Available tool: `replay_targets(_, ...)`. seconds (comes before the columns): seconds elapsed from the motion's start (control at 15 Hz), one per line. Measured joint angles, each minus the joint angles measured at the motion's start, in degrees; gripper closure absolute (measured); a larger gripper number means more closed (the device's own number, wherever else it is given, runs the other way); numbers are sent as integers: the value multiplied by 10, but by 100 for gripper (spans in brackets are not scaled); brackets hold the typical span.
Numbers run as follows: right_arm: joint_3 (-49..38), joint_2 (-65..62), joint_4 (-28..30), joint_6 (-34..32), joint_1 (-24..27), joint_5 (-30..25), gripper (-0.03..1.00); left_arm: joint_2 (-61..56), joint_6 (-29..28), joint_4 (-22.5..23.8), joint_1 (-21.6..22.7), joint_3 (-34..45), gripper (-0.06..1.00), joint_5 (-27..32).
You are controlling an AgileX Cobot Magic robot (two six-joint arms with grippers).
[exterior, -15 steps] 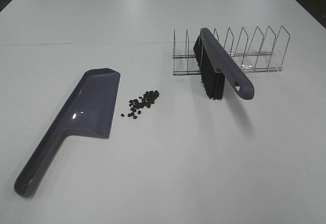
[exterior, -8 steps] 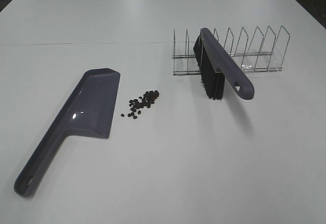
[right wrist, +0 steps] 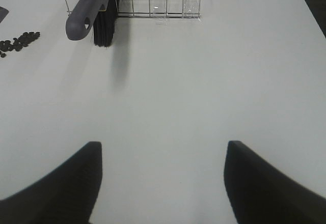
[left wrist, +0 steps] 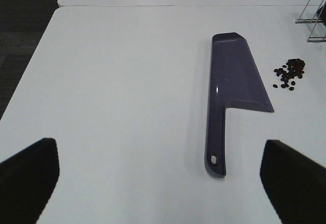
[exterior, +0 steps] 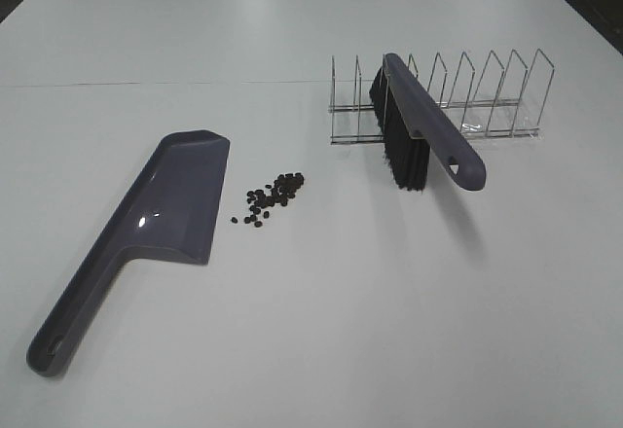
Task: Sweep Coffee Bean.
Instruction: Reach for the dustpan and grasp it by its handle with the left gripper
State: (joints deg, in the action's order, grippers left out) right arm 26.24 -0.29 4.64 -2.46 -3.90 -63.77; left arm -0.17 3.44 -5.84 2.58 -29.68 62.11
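A loose scatter of dark coffee beans lies on the white table, just right of a purple dustpan. The beans also show in the left wrist view and the right wrist view. A purple brush with black bristles leans in a wire rack. The dustpan lies flat ahead of my left gripper, which is open and empty. My right gripper is open and empty, well short of the brush. Neither arm shows in the exterior high view.
The wire rack stands at the back right of the white table. A seam crosses the table behind the dustpan. Dark floor lies past the table's left edge.
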Motion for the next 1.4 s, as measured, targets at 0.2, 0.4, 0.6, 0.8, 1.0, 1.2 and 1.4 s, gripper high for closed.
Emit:
replay_targets(0.2,0,0,0,0,0,0,34,0,-17,13,0,0,-5,0)
replay_targets(0.4,0,0,0,0,0,0,34,0,-38,27,0,0,-5,0)
replay_targets(0.6,0,0,0,0,0,0,34,0,-38,28,0,0,-5,0)
replay_targets(0.8,0,0,0,0,0,0,34,0,-38,28,0,0,-5,0)
replay_targets(1.0,0,0,0,0,0,0,34,0,-38,28,0,0,-5,0)
replay_targets(1.2,0,0,0,0,0,0,34,0,-41,36,0,0,-5,0)
replay_targets(1.4,0,0,0,0,0,0,34,0,-42,38,0,0,-5,0)
